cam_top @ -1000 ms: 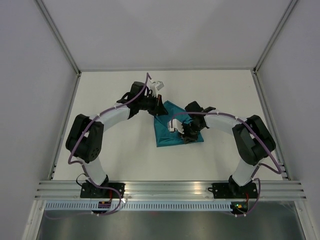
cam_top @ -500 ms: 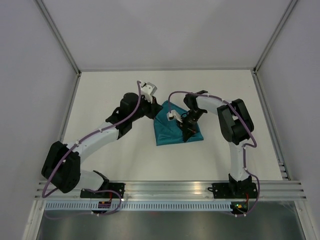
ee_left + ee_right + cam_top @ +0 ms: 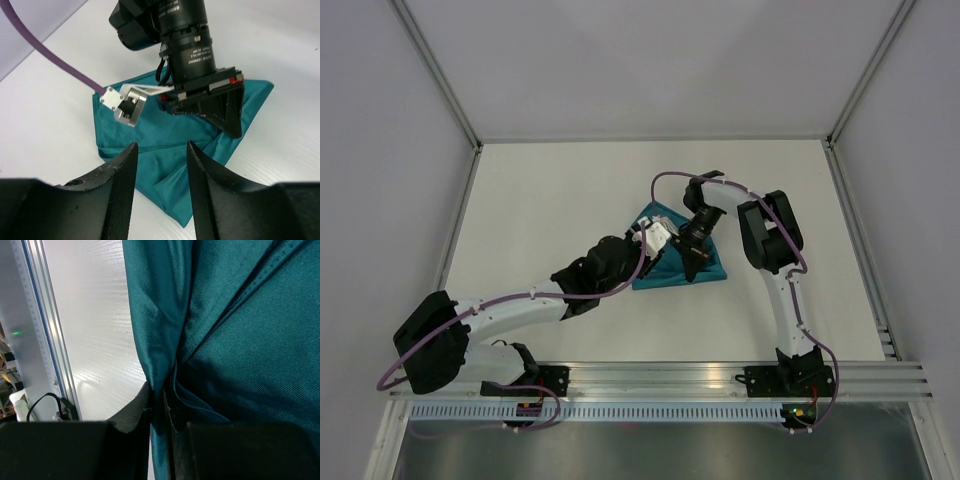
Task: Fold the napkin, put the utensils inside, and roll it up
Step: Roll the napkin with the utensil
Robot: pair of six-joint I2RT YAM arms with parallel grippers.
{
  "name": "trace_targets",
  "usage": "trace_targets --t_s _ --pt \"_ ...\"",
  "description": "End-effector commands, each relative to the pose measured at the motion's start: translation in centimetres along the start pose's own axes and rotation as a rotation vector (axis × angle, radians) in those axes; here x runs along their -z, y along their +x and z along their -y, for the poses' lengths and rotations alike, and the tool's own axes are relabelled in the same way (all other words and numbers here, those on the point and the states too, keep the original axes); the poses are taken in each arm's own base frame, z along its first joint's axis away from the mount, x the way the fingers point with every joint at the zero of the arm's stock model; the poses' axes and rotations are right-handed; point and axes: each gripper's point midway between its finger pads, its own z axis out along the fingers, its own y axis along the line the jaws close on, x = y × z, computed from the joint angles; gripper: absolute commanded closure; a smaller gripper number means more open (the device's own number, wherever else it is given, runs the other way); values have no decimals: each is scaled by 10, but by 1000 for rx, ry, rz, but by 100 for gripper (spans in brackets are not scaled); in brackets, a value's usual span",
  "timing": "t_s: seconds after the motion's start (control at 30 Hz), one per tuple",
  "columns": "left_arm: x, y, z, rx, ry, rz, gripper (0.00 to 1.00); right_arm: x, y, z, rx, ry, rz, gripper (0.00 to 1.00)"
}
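Note:
The teal napkin (image 3: 665,272) lies folded and bunched on the white table (image 3: 550,200) at the middle. My right gripper (image 3: 694,256) is over its right part and is shut on a raised fold of the cloth (image 3: 160,365); the pinch shows in the right wrist view (image 3: 162,407). My left gripper (image 3: 642,258) is at the napkin's left edge, open and empty; in the left wrist view (image 3: 161,147) its fingertips frame the napkin's near corner (image 3: 165,172). The right gripper's black body (image 3: 215,105) stands on the cloth just beyond. No utensils are in view.
Grey walls enclose the table on the left, back and right. An aluminium rail (image 3: 660,378) with both arm bases runs along the near edge. The right arm's purple cable (image 3: 55,65) hangs beside the napkin.
My left arm has swung from the napkin's far left corner round to its near left side and risen. My right arm has leaned inward while its gripper stays pinched on the napkin.

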Motion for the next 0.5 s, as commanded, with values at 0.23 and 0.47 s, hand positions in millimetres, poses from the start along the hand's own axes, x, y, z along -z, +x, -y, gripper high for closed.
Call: trace_targets --t_s 0.23,0.47 --pt "-29 41 38 -225 67 -121 44 -9 5 58 50 90 -55 83" --pt "-54 80 75 -286 224 -218 39 -14 9 64 17 75 -69 83"
